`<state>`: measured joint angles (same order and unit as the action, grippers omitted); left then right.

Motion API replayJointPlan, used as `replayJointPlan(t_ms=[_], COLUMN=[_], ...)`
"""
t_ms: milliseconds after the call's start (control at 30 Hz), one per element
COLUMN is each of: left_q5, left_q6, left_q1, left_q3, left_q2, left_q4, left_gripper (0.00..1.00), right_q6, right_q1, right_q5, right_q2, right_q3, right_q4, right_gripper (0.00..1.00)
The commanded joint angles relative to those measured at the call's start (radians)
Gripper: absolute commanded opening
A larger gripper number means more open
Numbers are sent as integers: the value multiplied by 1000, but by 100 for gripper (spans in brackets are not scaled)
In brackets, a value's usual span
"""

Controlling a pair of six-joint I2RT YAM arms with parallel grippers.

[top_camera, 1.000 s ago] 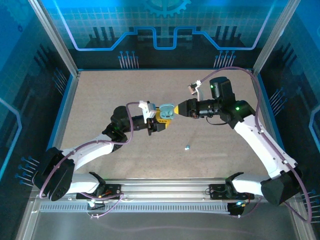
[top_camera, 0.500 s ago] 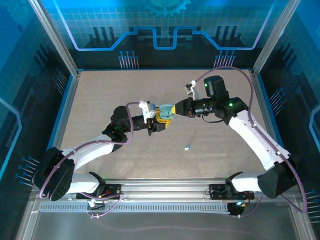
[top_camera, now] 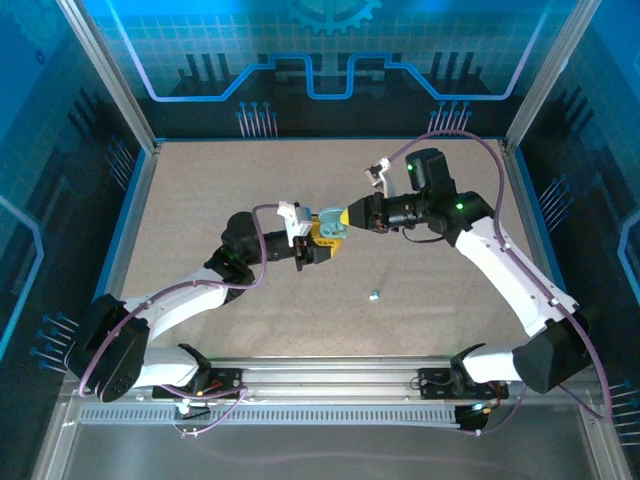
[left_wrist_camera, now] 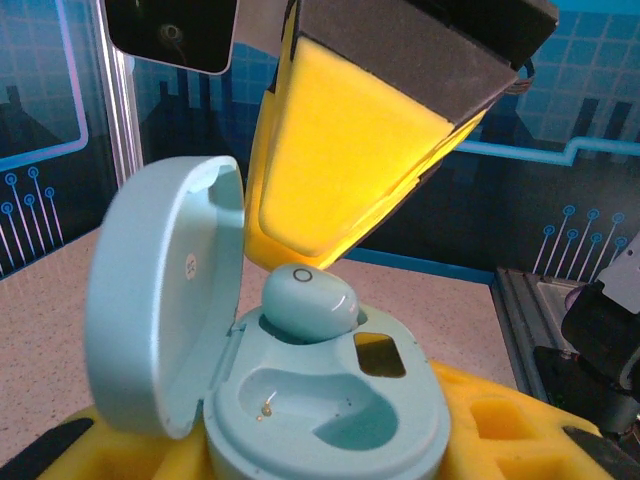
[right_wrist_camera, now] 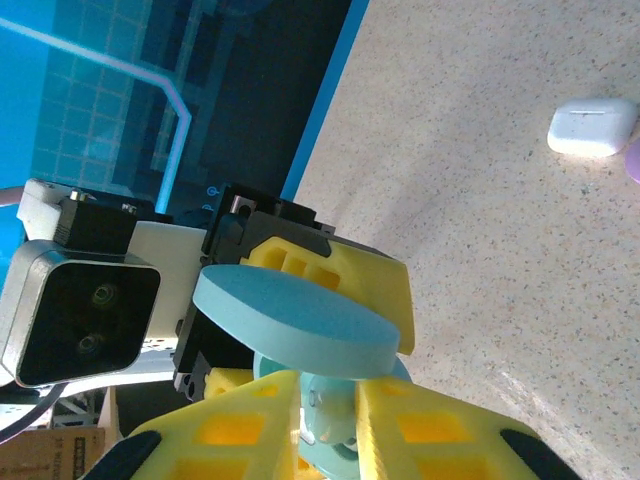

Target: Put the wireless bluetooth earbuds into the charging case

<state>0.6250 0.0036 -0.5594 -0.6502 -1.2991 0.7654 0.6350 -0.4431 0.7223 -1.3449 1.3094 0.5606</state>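
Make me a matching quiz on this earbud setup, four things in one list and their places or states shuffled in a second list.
Things:
1. lid
2. front slot
3. loose earbud
4. blue case

States:
A. in the left pincer
B. lying on the table
C. empty
D. swung up

Pairs: 1-D, 2-C, 3-B, 4-A

Bright, even overhead light on the bench (top_camera: 200, 200), with faint, soft shadows under the arms. Left wrist view: the backlit yellow fingers (left_wrist_camera: 340, 170) glow translucent and the background is sharp. Right wrist view: pale sheen on the bench.
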Motion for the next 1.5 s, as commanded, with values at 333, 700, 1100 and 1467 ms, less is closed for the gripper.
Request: replayJointPlan(t_ms=[333, 700, 1100, 1467], left_q5=[-2, -64, -80, -85], left_q6=[42, 53, 42, 45], left_q1=[-6, -5, -6, -4], left_q3=[-16, 10, 26, 31], left_q2=[26, 48, 63, 66], left_q4=[20, 41, 68, 64], left_gripper=[35, 34, 34, 34], right_q6=[-46, -14, 145, 152], right_q1=[-11, 108, 75, 23], right_q5=[-10, -459, -396, -402], right_q2=[39, 317, 102, -158], right_q3=[32, -193, -562, -536], right_q4=[51, 234, 58, -67], right_gripper=[33, 40, 41, 47])
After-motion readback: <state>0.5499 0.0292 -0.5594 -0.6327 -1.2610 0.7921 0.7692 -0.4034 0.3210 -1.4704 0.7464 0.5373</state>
